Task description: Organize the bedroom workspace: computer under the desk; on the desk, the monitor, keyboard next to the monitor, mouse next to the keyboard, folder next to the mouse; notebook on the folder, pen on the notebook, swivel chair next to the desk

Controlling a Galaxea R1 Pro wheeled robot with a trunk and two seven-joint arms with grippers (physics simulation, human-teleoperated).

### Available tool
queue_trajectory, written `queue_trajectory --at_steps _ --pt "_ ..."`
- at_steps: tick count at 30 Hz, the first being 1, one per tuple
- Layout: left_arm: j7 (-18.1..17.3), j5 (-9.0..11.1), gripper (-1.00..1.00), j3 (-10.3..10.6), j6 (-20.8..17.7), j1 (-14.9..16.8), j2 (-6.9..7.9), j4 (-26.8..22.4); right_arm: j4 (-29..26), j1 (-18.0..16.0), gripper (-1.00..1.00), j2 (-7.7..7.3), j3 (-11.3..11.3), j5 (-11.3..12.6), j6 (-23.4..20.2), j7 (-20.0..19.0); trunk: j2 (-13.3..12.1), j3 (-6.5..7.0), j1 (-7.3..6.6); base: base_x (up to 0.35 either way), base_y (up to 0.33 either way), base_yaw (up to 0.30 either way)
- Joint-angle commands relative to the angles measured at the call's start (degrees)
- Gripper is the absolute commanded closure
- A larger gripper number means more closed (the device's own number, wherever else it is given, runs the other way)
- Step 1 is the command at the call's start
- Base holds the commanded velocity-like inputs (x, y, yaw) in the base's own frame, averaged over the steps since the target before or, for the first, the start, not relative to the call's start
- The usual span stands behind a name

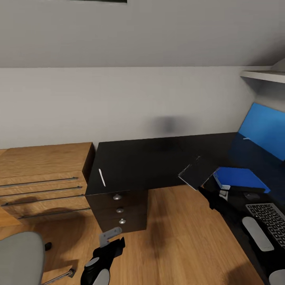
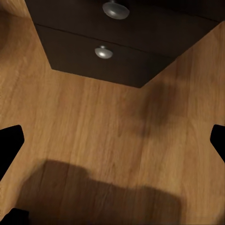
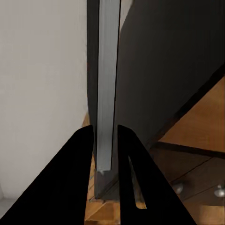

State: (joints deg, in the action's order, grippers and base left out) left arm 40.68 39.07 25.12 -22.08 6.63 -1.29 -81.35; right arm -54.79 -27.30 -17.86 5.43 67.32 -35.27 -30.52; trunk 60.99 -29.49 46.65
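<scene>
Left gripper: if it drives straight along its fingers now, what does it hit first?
Probably the wood floor. The left wrist view looks down at bare planks between the open fingertips, with the desk drawer unit further ahead at the picture's edge. Depth is hard to judge, but nothing sits between gripper and floor.

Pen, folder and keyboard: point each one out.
pen (image 1: 102, 177), head view, middle of the white stick.
folder (image 1: 239, 177), head view, blue top cover.
keyboard (image 1: 270, 217), head view, key field.
</scene>
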Motion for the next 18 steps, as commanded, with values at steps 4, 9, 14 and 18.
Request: queue_trajectory --at_steps 4,9,14,18 --pt "0.5 0.4 -1.0 1.4 -0.2 0.0 0.05 0.1 0.1 0.0 1.0 1.3 8.6 2.1 -0.6 7.2 0.0 -0.06 0.0 0.0 0.0 0.0" --pt "0.6 0.4 -1.0 1.8 -0.2 0.0 0.06 0.2 0.0 0.0 1.0 3.61 14.8 7.4 -0.7 14.1 0.0 -0.06 0.0 0.0 0.0 0.0" --pt "0.5 0.3 -1.0 2.4 -0.1 0.0 -0.01 2.1 0.0 -0.3 1.0 3.7 17.2 8.2 -0.5 18.6 0.0 -0.06 0.0 0.0 0.0 0.0" --pt "0.5 0.3 -1.0 2.8 -0.1 0.0 -0.06 3.0 0.0 -0.9 1.0 3.71 19.8 8.3 -0.4 21.8 0.0 -0.06 0.0 0.0 0.0 0.0"
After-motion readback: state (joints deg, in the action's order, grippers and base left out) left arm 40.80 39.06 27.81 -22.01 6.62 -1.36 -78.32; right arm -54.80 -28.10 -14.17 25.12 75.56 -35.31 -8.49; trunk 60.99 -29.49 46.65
